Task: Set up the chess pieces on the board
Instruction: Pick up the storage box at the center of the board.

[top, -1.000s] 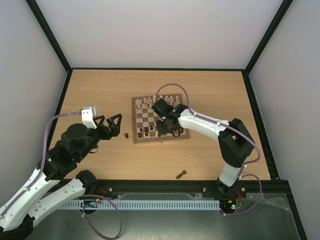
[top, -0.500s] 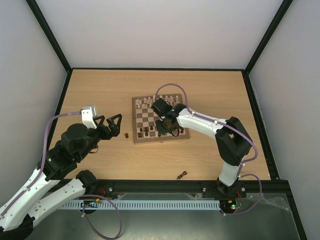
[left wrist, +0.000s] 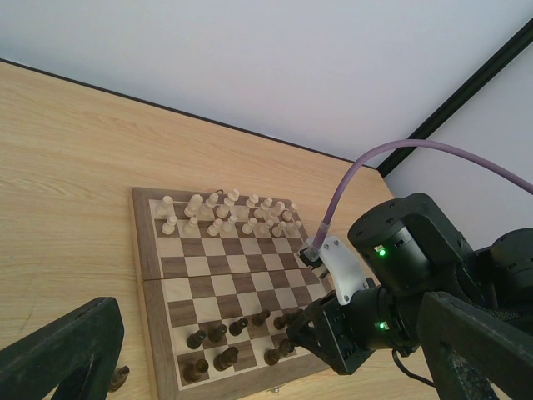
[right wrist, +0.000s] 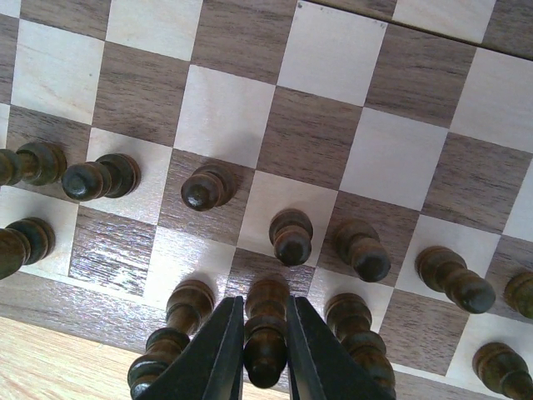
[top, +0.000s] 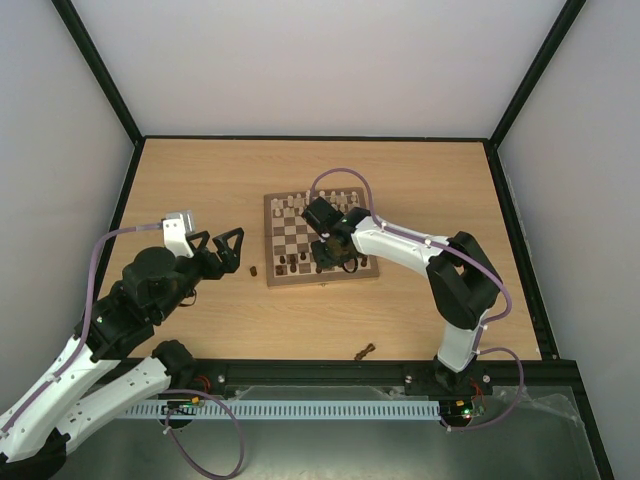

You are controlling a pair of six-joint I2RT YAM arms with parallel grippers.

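Note:
The board (top: 290, 240) lies mid-table, with cream pieces on its far rows and dark brown chess pieces (top: 300, 262) on its near rows. My right gripper (top: 336, 258) is low over the near right part of the board. In the right wrist view it (right wrist: 265, 337) is shut on a dark piece (right wrist: 267, 300) standing in the nearest row, between two other dark pieces. My left gripper (top: 226, 250) is open and empty, above the table left of the board. A loose dark piece (top: 254, 270) stands on the table just beside it. Another dark piece (top: 364, 350) lies near the front edge.
In the left wrist view the board (left wrist: 158, 275) is ahead, with the right arm's wrist (left wrist: 408, 275) over its near right corner and the loose piece (left wrist: 119, 377) at the lower left. A black frame and white walls enclose the wooden tabletop (top: 200, 190).
The right arm's elbow has shifted slightly left while its gripper stays low over the board's near rows. The left arm has not moved.

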